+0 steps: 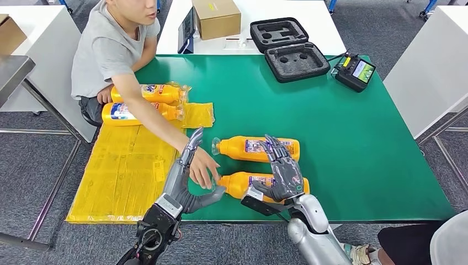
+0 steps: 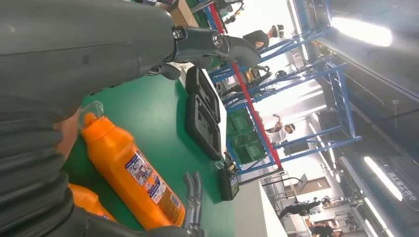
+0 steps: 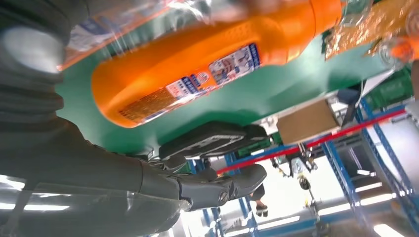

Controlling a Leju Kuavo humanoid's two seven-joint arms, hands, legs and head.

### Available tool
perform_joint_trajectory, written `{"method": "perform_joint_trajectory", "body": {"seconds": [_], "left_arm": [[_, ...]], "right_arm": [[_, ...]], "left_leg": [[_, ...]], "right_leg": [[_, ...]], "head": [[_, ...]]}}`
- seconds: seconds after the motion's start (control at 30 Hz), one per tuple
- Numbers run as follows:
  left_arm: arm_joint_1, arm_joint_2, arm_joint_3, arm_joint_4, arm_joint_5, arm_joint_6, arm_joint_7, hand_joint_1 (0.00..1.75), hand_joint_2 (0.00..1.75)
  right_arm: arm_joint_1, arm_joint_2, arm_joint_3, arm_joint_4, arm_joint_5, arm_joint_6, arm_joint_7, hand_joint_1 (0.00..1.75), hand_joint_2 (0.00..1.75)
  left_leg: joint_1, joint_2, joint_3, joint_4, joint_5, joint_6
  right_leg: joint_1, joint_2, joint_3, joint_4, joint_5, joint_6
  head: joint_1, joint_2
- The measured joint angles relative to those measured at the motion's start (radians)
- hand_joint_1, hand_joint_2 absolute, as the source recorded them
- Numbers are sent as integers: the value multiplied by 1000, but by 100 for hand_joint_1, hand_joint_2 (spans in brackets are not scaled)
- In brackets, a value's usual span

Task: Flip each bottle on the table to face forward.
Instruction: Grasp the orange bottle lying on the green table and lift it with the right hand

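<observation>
Two orange bottles lie on their sides near the front of the green table [image 1: 353, 138]. The far bottle [image 1: 256, 148] [image 2: 133, 173] [image 3: 197, 74] shows its label, cap to the left. The near bottle [image 1: 243, 185] [image 2: 89, 200] lies partly under my right hand [image 1: 282, 172], which is held open above it, fingers pointing up. My left hand [image 1: 187, 174] stands open at the near bottle's cap end, fingers pointing up. A person's hand [image 1: 203, 167] [image 2: 69, 133] reaches in at that cap, just in front of my left hand. Two more orange bottles [image 1: 146, 93] [image 1: 141, 111] lie by the person at the table's left edge.
A person in a grey shirt [image 1: 107, 49] sits at the left. Yellow sheeting [image 1: 124, 165] lies flat on the left front corner. At the back are an open black foam case [image 1: 287, 48] [image 2: 202, 113], a handheld controller [image 1: 356, 72] [image 2: 228, 180] and a cardboard box [image 1: 216, 17].
</observation>
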Motion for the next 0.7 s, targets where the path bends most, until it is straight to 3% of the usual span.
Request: {"method": "perform_joint_trajectory", "body": {"seconds": [0.33,0.7], "left_arm": [[-3,1,-1,0,-3,15,-1,0,175],[-20,17,-21,3,2,53,-1,0,175]], "right_arm": [[-19,-3,47,3,2,50,9,0,175],[-23,0,129,-54,-112,93,-61,0,175]], "left_leg": [[0,0,0,0,0,0],[0,0,0,0,0,0]], "right_leg": [[0,0,0,0,0,0],[0,0,0,0,0,0]], "head": [[0,0],[0,0]]}}
